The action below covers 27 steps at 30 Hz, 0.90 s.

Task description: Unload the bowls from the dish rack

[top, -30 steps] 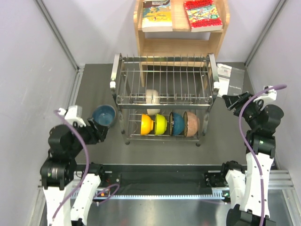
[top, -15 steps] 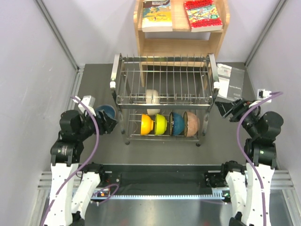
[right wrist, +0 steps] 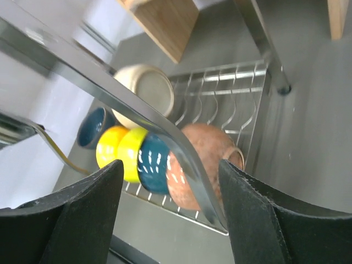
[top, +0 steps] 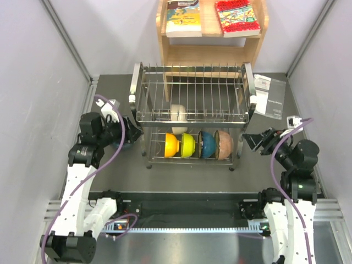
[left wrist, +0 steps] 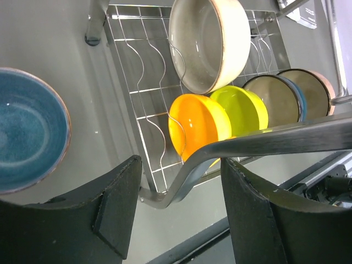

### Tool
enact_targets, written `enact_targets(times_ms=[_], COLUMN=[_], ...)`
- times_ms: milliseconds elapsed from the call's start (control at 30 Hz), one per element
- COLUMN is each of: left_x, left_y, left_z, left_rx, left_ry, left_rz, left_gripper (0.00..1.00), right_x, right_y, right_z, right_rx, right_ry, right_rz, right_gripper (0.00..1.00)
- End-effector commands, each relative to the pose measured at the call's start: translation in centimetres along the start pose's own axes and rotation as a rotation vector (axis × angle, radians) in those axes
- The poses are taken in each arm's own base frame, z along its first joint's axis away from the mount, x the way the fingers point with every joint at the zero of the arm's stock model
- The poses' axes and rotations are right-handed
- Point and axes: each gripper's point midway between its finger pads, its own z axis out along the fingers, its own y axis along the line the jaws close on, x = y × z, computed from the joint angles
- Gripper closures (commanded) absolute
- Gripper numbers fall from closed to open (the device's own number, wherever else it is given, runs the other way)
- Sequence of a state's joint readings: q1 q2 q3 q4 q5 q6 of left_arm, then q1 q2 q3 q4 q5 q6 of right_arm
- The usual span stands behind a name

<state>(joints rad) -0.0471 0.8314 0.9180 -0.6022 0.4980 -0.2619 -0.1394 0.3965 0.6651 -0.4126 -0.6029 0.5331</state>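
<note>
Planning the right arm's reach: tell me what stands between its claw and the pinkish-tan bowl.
A curved side bar of the dish rack crosses just ahead of the right claw, between it and the pinkish-tan bowl on the lower tier.

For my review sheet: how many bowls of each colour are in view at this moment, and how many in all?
Cream-white bowl: 1
Orange bowl: 1
Lime-yellow bowl: 1
Teal-blue bowl: 1
Pinkish-tan bowl: 1
Light blue bowl: 1
Total: 6 bowls
</note>
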Motion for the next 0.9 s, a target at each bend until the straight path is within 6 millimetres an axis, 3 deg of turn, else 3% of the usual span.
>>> enact_targets(times_ms=[0, 300, 533, 867], left_x=[-2.5, -1.7, -1.9, -1.9], left_y=[-0.6, -1.1, -2.1, -1.0], left_z=[1.2, 4.7, 5.3, 5.9], left_rx=[0.043, 0.052, 0.046, -0.002], left_ry=[-0.082, -0.032, -0.041, -0.066], left_rz=[0.051, 0.053, 0.083, 0.071], left_gripper=[0.36, 0.37, 0.37, 0.37], right_x=[1.3, 2.5, 2.9, 2.3], right_y=[-0.6, -2.3, -2.6, -3.0], right_z=[0.4, 3.4, 6.4, 10.2], right_rx=[-0.017, -0.005, 0.028, 0.045], right_ry=[0.016, 0.077, 0.106, 0.11], right_rz=[-0.021, 0.003, -0.026, -0.047], right_gripper=[0.31, 0.32, 0.37, 0.44])
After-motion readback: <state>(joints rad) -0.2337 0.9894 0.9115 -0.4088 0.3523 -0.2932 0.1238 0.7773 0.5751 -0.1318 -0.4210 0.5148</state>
